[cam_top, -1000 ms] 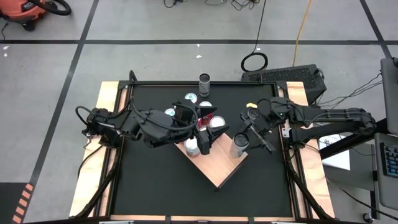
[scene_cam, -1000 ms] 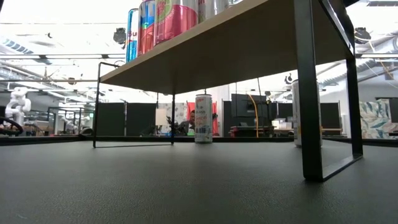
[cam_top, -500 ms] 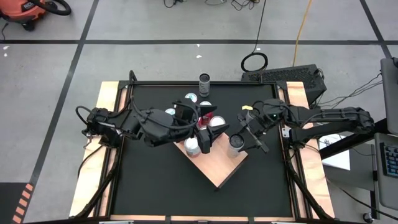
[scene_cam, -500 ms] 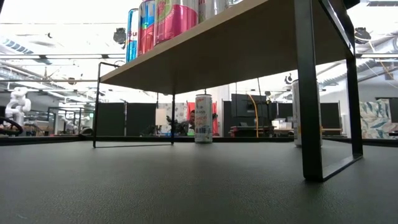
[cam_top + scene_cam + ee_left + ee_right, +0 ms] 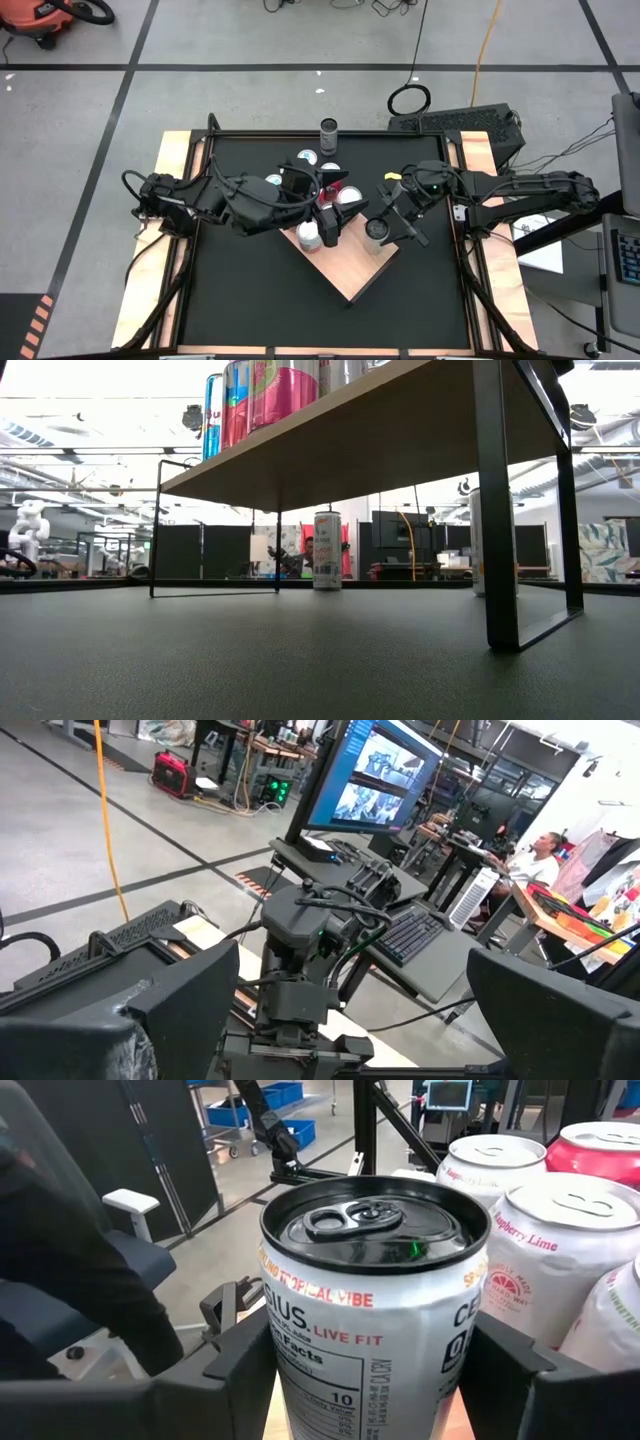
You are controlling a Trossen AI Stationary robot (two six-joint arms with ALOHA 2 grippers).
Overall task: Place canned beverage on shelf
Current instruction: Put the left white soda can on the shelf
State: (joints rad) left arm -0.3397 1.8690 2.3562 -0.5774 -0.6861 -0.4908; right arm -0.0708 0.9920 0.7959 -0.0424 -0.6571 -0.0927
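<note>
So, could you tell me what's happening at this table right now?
The right gripper is holding a black-topped can at the edge of the wooden shelf, beside the cans already standing there. The left gripper hangs open over the shelf, holding nothing. Two more cans wait on the table beyond the shelf.

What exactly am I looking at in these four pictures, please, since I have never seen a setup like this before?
These are four cameras on one robot with two dark arms at a black table. The high view looks straight down. The low view sits at table height, looking under the shelf, a pale wooden slab on thin black legs. Each wrist view looks forward past one arm's fingers.

Several cans already stand on the shelf, and two more cans stand on the table behind it.

The right gripper is closed around a silver can with a black top, held at the shelf's right side beside the other cans. The left gripper is open over the shelf, holding nothing.
</note>
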